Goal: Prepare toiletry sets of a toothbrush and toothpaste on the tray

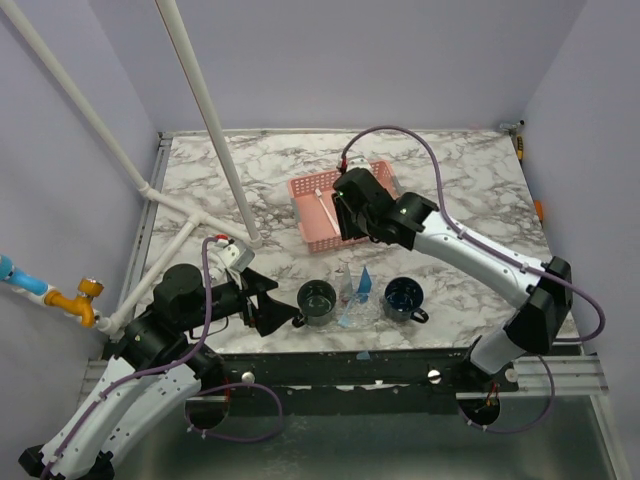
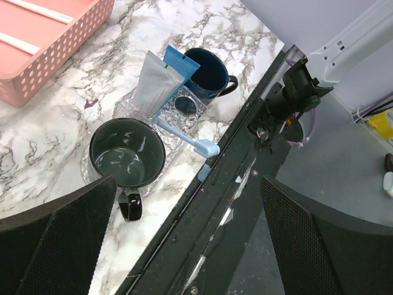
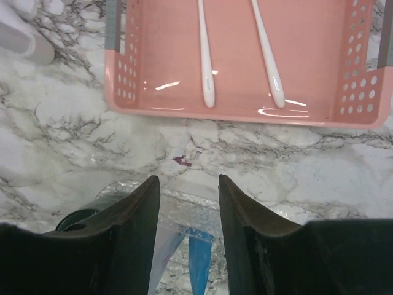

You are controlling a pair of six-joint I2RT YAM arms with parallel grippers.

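Top external view showed the tray [image 1: 358, 300] near the counter's [image 1: 460, 180] front edge, between two mugs [image 1: 317, 300], already carrying toothpaste [image 2: 153, 83] and a toothbrush [image 2: 184, 136]. The right hand [image 3: 189, 184], half spread and empty, hung between the tray and the pink basket [image 3: 126, 80], probably placed to fetch another brush [image 3: 206, 61]. The left hand [image 2: 186, 184] stood wide and empty.

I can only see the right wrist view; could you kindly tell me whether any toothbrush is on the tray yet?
Observer: Yes, a light blue toothbrush rests on the tray, its head poking out past the edge.
Operator: What stands beside the toothpaste tubes?
Observer: A dark mug on one side, a blue mug on the other.
Operator: And the left end effector?
Observer: Open, empty, near the dark mug.
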